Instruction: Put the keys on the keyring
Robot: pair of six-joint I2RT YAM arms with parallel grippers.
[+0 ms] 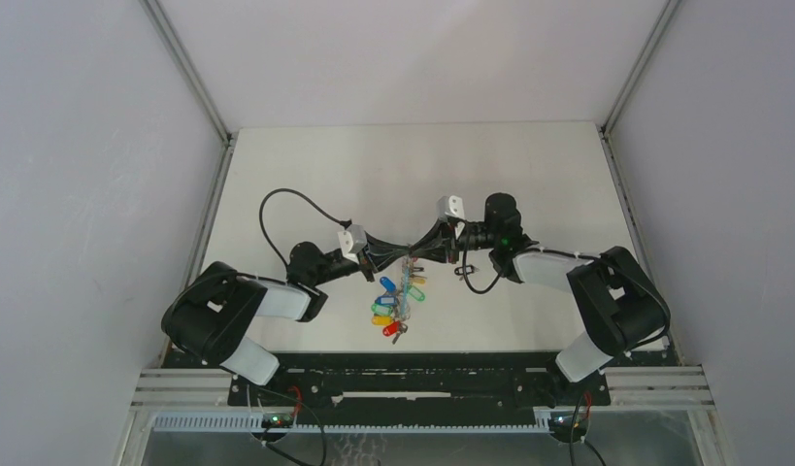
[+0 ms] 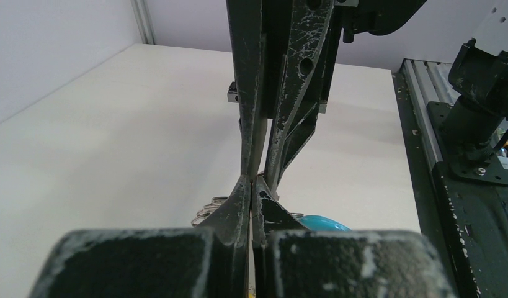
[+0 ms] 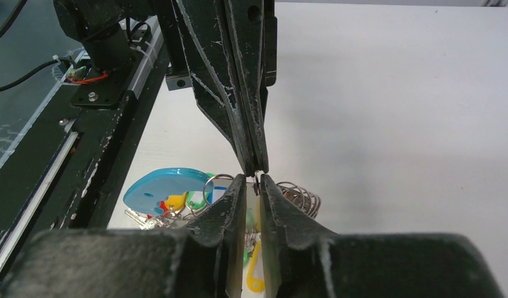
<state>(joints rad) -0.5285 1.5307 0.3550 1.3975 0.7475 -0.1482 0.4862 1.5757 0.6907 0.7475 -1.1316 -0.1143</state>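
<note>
setting: a white worktop boxed in by plain white walls, with a dark metal rail along its near edge, where both arms are bolted.
arms: both reach inward and meet tip to tip over the middle of the worktop, closer to the near edge than to the far one.
left pincer: closed, its two fingers pressed flat together with no gap showing. Whether a thin wire is nipped at the very tips cannot be told.
right pincer: nearly closed, with only a narrow slit between the fingers. A small silvery bit sits in the slit at the tips, but whether it is clamped cannot be told.
tips: the two pincers point at each other, touching or just short of touching, in both wrist views.
keyring: its silvery coiled edge shows just beside the right pincer's tips, on the side away from the rail and well above the worktop.
turquoise-blue piece: flat and rounded, on the rail side of the same tips, near them but not between the fingers.
keys: a tight bunch with blue, green, yellow and red heads. It starts right under the meeting tips and trails toward the near edge, about midway between the left and right edges.
keys, close up: one yellow head lies under the right pincer's fingers. Another yellow head and a green one are tucked beside the turquoise-blue piece.
small silvery ring: just beside the right pincer's tips, between them and the turquoise-blue piece.
</note>
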